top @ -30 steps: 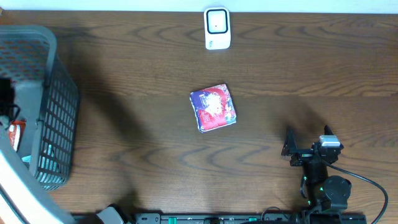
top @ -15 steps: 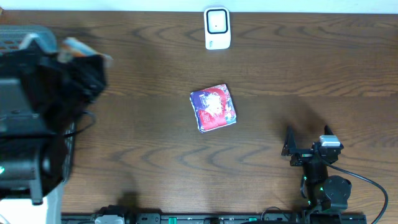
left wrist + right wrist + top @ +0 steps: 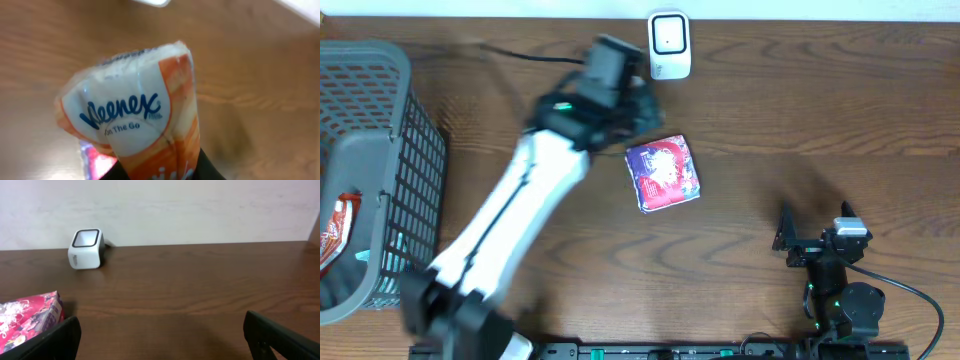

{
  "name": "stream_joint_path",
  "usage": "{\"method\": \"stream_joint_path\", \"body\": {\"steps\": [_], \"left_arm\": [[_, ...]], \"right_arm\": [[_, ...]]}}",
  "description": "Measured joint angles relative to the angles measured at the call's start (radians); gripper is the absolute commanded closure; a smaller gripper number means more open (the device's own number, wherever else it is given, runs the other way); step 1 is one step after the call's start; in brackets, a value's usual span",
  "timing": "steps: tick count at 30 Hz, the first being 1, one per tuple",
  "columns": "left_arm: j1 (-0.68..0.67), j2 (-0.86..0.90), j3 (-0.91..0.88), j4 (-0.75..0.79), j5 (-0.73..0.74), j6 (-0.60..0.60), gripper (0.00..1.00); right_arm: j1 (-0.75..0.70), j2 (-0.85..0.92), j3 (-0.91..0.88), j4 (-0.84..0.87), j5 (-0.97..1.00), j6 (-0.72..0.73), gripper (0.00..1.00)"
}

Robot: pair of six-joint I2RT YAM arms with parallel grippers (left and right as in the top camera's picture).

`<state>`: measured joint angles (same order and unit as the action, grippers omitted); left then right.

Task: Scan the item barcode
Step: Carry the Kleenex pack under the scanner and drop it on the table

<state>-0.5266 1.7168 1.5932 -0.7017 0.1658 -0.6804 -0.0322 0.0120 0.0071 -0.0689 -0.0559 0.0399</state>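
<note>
Gripping Kleenex pack [image 3: 135,115] tight in left tool [image 3: 160,174], above bench [image 3: 820,120], near scanner [image 3: 669,45]. Holding right tool [image 3: 815,228] wide open, empty, bench front-right. Red pack [image 3: 663,173] mid-bench.

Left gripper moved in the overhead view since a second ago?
Yes. The left gripper has swung right, from the basket side across the table to just below-left of the scanner, gripping a Kleenex pack.
</note>
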Motion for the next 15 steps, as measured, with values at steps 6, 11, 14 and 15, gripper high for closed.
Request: {"method": "stream_joint_path", "body": {"steps": [6, 11, 14, 15], "left_arm": [[-0.116, 0.162, 0.0, 0.14, 0.007, -0.026, 0.93], [-0.182, 0.245, 0.0, 0.206, 0.011, -0.03, 0.9], [-0.204, 0.291, 0.0, 0.214, 0.012, -0.03, 0.73], [-0.208, 0.306, 0.0, 0.213, 0.012, -0.034, 0.73]], "right_arm": [[0.0, 0.0, 0.0, 0.0, 0.0, 0.0, 0.01], [0.0, 0.0, 0.0, 0.0, 0.0, 0.0, 0.01], [0.0, 0.0, 0.0, 0.001, 0.0, 0.0, 0.01], [0.0, 0.0, 0.0, 0.0, 0.0, 0.0, 0.01]]}}
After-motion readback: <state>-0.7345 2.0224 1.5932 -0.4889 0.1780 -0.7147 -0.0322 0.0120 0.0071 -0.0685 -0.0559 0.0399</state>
